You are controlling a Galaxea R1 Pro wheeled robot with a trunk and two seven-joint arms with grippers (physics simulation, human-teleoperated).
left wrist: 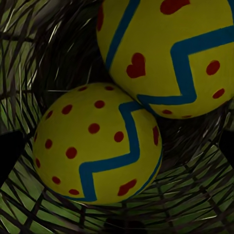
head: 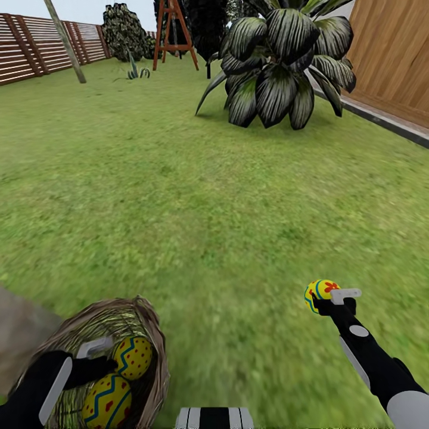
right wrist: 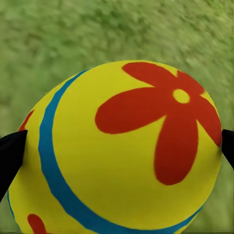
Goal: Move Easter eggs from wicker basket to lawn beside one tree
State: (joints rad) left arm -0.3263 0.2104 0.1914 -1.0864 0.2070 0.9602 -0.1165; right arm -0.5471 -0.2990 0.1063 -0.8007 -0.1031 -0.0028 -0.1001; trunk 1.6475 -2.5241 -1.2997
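Note:
The wicker basket (head: 152, 333) stands on the lawn (head: 196, 196) at the lower left of the head view. Two yellow Easter eggs lie in it: a red-dotted one (head: 134, 356) (left wrist: 97, 144) and one with hearts and a blue zigzag (head: 107, 402) (left wrist: 170, 53). My left gripper (head: 104, 357) (left wrist: 117, 151) reaches into the basket, open, its fingers either side of the dotted egg without touching it. My right gripper (head: 325, 298) (right wrist: 117, 146) is shut on a third egg (head: 320, 292) (right wrist: 126, 151) with a red flower, held above the grass at the lower right. A pale tree trunk (head: 65, 39) stands far at the back left.
A big dark-leaved plant (head: 280, 65) grows ahead on the right. A slatted fence (head: 36, 44) runs along the left and a wooden wall (head: 393, 53) with a kerb along the right. A red-brown ladder frame (head: 173, 30) and dark shrubs stand at the back. A grey paved patch (head: 18, 325) lies beside the basket.

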